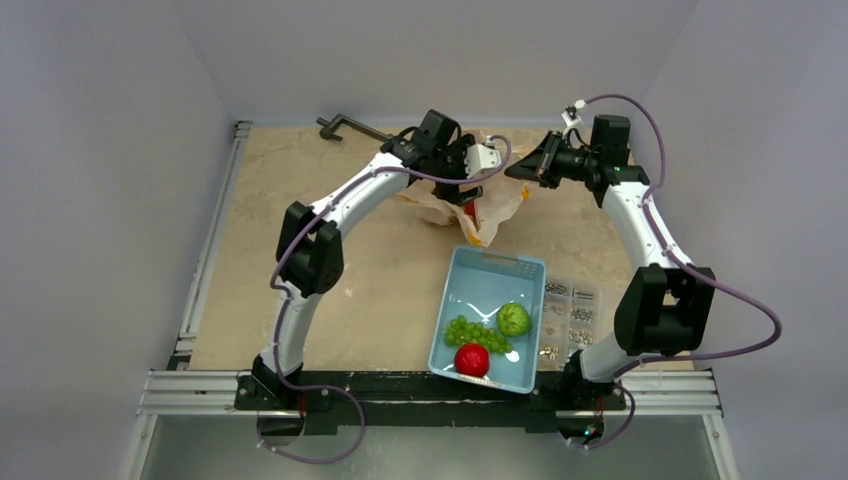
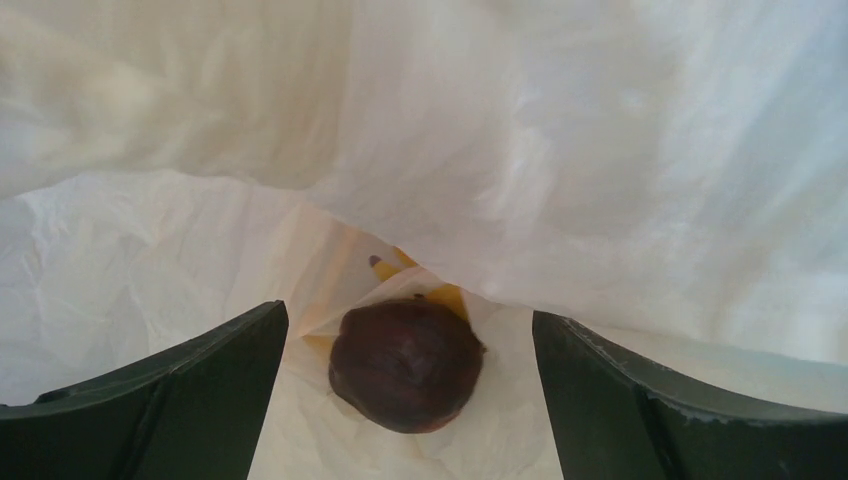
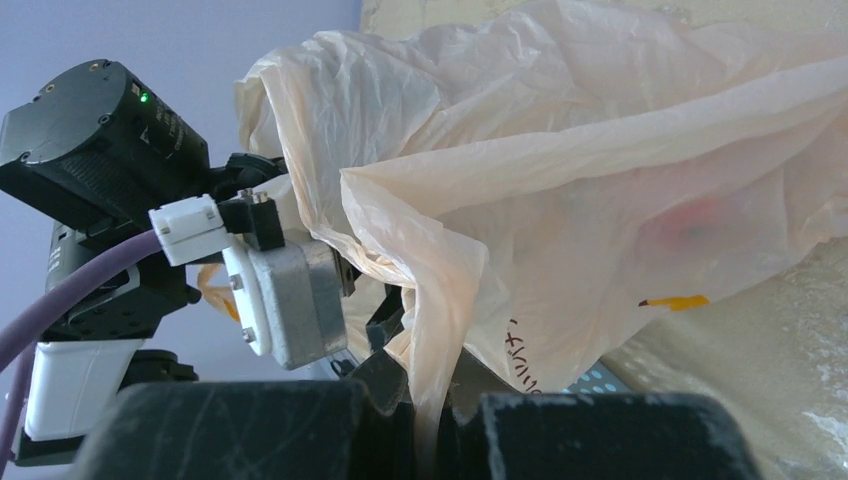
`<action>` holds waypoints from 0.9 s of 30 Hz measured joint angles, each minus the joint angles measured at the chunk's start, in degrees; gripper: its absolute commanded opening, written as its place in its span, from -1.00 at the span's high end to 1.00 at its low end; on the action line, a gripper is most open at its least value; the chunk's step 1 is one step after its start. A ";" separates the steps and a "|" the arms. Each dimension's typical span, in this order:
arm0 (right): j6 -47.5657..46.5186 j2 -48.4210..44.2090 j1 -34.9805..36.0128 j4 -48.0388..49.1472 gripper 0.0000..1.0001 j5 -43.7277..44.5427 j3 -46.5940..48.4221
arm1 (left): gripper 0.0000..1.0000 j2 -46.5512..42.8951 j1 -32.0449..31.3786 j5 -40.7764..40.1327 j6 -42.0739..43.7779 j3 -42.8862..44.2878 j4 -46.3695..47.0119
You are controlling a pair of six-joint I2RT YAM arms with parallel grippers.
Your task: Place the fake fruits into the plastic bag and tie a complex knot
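Left gripper (image 2: 408, 315) inside the thin translucent pale-orange plastic bag (image 2: 560, 150), fingers wide; dark maroon round plastic fruit (image 2: 405, 365) loose between them, lower centre. Right gripper (image 3: 425, 425) clamped on bag film, bottom centre. Other fruits (image 1: 472, 359) in rigid light-blue basket (image 1: 478, 288), lower middle.

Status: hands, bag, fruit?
Left hand open inside bag, maroon fruit lying free between its fingers. Right hand shut on bag edge. Grapes, green fruit, red fruit in basket. No obstruction seen.

L gripper (image 2: 408, 318) jaws wide apart, R gripper (image 3: 430, 425) clamped tight, both arms reaching fwd
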 measured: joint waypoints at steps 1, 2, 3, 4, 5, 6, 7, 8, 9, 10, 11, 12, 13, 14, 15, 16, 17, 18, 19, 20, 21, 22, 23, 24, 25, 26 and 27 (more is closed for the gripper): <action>0.09 0.00 0.00 0.09 1.00 -0.02 0.02 | -0.87 -0.37 0.00 0.68 -0.74 0.00 -0.20; 0.26 0.04 0.00 0.20 1.00 -0.02 0.02 | -0.86 -1.22 0.00 1.88 -2.05 0.00 -0.52; 0.44 0.13 0.00 0.28 1.00 -0.02 0.02 | -0.86 -2.10 0.00 2.75 -2.84 0.00 -0.72; 0.52 0.35 0.00 0.44 1.00 -0.02 0.02 | -0.85 -3.56 0.00 4.20 -4.09 -0.04 -0.72; 0.66 0.61 0.00 0.55 1.00 0.00 0.02 | -0.84 -5.33 0.00 5.73 -5.46 -0.20 -0.55; 0.74 0.92 0.00 0.55 1.00 0.00 0.02 | -0.84 -7.54 0.00 7.48 -6.78 -0.42 -0.09; 0.87 1.31 0.00 0.52 1.00 0.00 0.02 | -0.83 -9.55 0.00 9.01 -8.00 -0.74 0.63; 1.07 1.73 0.00 0.55 1.00 0.00 0.02 | -0.82 -12.46 -0.02 11.37 -9.22 -1.27 1.55; 1.18 2.05 0.00 0.52 1.00 0.02 0.02 | -0.82 -15.17 -0.07 13.66 -10.16 -1.64 2.21; 1.40 2.43 0.00 0.55 1.00 0.00 0.02 | -0.82 -17.94 -0.22 15.93 -10.95 -2.10 3.06; 1.55 2.69 0.00 0.66 1.00 0.00 0.02 | -0.81 -20.39 -0.55 18.01 -10.93 -2.43 3.48; 1.81 3.02 0.00 0.70 1.00 0.00 0.02 | -0.81 -22.80 -1.22 19.93 -10.29 -2.75 3.43; 2.10 3.21 0.00 0.76 1.00 0.02 0.02 | -0.81 -25.11 -2.45 21.70 -8.17 -3.10 2.58; 2.23 3.37 0.00 0.90 1.00 0.00 0.02 | -0.82 -26.36 -3.56 22.67 -6.25 -3.39 1.55; 2.38 3.48 0.00 0.96 1.00 0.00 0.02 | -0.82 -27.65 -5.38 23.43 -3.10 -4.28 0.44; 2.56 3.63 0.00 1.03 1.00 0.00 0.02 | -0.82 -28.65 -7.37 23.96 0.33 -5.73 -1.20; 2.67 3.69 0.00 1.07 1.00 0.02 0.02 | -0.82 -29.27 -9.33 24.15 3.72 -7.56 -2.75; 2.80 3.74 0.00 1.11 1.00 0.00 0.02 | -0.82 -29.40 -11.41 24.17 7.02 -9.62 -4.55; 2.93 3.74 0.00 1.11 1.00 0.00 0.02 | -0.81 -28.94 -13.38 24.04 10.23 -11.56 -6.58; 2.97 3.74 0.00 1.14 1.00 0.00 0.02 | -0.80 -28.20 -14.80 23.76 12.50 -13.03 -8.33; 2.97 3.74 0.00 1.14 1.00 0.02 0.02 | -0.79 -26.73 -16.48 22.95 15.37 -14.88 -10.71; 2.97 3.74 0.00 1.14 1.00 0.00 0.02 | -0.79 -25.22 -17.64 22.08 17.00 -16.37 -12.13; 2.97 3.74 0.00 1.11 1.00 0.02 0.02 | -0.78 -24.11 -18.40 21.22 18.01 -17.59 -12.79; 2.95 3.74 0.00 1.09 1.00 0.00 0.02 | -0.78 -22.86 -19.21 19.96 18.80 -19.08 -13.07; 2.93 3.74 0.00 1.09 1.00 0.02 0.02 | -0.78 -21.81 -19.87 18.75 19.10 -20.37 -13.09; 2.91 3.74 0.00 1.09 1.00 0.00 0.02 | -0.79 -20.79 -20.57 17.38 19.12 -21.53 -12.94; 2.86 3.74 0.00 1.07 1.00 0.02 0.02 | -0.79 -19.82 -21.16 16.35 18.91 -22.18 -12.70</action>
